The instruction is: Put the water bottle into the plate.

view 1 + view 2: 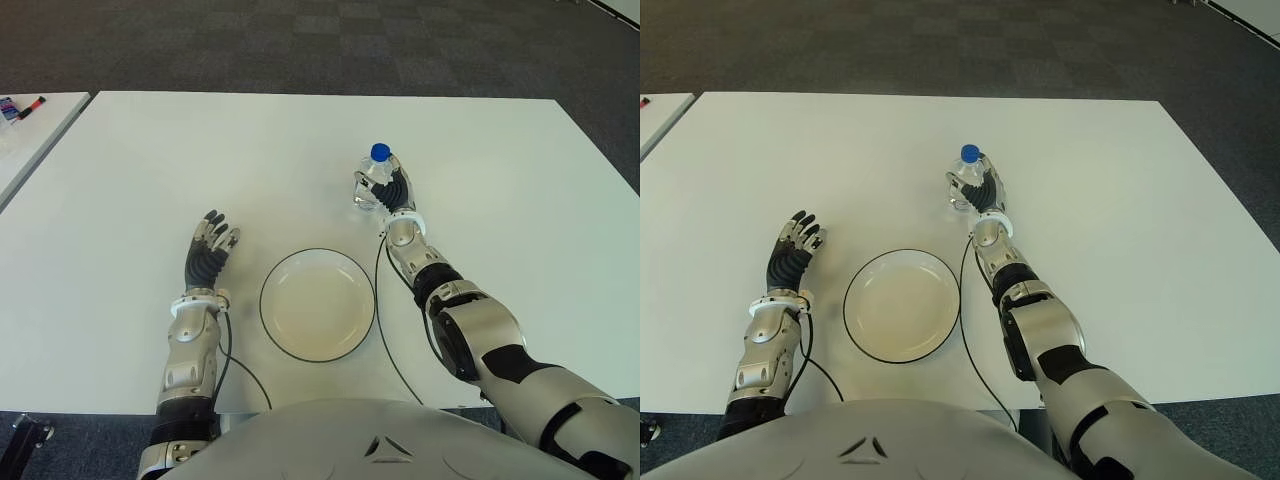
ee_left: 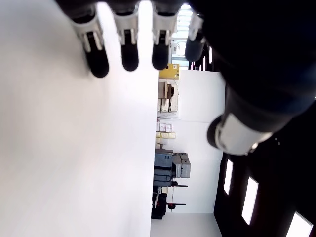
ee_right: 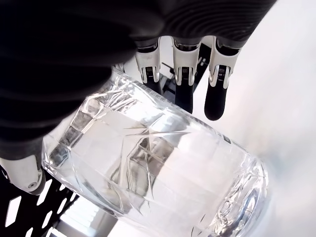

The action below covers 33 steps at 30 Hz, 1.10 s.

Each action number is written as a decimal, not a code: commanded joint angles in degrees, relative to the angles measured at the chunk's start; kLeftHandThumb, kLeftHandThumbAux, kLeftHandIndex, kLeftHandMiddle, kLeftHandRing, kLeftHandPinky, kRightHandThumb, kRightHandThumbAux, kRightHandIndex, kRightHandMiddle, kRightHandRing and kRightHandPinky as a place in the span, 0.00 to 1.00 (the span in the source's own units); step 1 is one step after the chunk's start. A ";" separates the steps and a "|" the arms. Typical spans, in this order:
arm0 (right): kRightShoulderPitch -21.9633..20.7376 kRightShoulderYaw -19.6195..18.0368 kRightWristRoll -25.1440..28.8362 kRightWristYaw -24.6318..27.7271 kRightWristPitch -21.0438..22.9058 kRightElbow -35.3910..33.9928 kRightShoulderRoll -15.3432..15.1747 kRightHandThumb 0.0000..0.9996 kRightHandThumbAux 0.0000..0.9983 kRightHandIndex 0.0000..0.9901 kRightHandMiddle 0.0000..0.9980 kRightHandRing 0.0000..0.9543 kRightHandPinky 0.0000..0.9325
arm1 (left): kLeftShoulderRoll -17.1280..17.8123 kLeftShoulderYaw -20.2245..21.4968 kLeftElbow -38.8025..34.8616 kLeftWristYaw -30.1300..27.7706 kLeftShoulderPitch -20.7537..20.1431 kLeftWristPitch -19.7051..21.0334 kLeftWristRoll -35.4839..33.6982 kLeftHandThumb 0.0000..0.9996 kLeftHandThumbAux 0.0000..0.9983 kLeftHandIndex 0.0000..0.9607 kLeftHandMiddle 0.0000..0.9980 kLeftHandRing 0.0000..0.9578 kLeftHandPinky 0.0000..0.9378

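The right hand [image 1: 392,196] stands open around the upright bottle [image 1: 376,175] on the table [image 1: 500,180] just beyond the plate [image 1: 318,304], while the left hand [image 1: 208,250] shows open-fingered left of the plate.

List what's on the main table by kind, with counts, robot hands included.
Water bottle: 1, upright, within the open right hand
Plate: 1, nothing in it
Robot hands: 2, the left hand open, left of the plate
Total: 4, all on the white table
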 commanded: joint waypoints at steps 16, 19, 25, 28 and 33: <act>0.33 -0.09 0.51 0.50 0.63 0.98 0.31 0.41 0.49 0.04 0.16 0.20 0.26 | -0.57 0.33 0.02 1.79 0.06 0.41 0.70 0.37 0.68 0.12 0.12 0.13 0.19; 0.33 -0.25 0.67 0.47 0.55 1.03 0.35 0.41 0.49 0.04 0.15 0.20 0.26 | -0.63 0.31 0.09 2.17 0.00 0.26 0.70 0.37 0.68 0.12 0.11 0.12 0.19; 0.39 -0.42 0.76 0.48 0.48 1.08 0.32 0.42 0.50 0.04 0.16 0.20 0.26 | -1.10 0.43 0.12 2.45 -0.16 -0.63 -0.01 0.39 0.69 0.12 0.11 0.12 0.18; 0.39 -0.52 0.84 0.61 0.39 1.08 0.29 0.42 0.50 0.05 0.16 0.20 0.27 | -1.04 0.42 0.11 2.50 -0.14 -0.31 0.02 0.40 0.69 0.13 0.12 0.12 0.20; 0.36 -0.87 1.29 1.25 0.18 1.10 0.30 0.44 0.51 0.05 0.16 0.20 0.26 | -1.17 0.49 0.24 2.76 -0.19 -0.38 0.22 0.42 0.70 0.13 0.12 0.13 0.20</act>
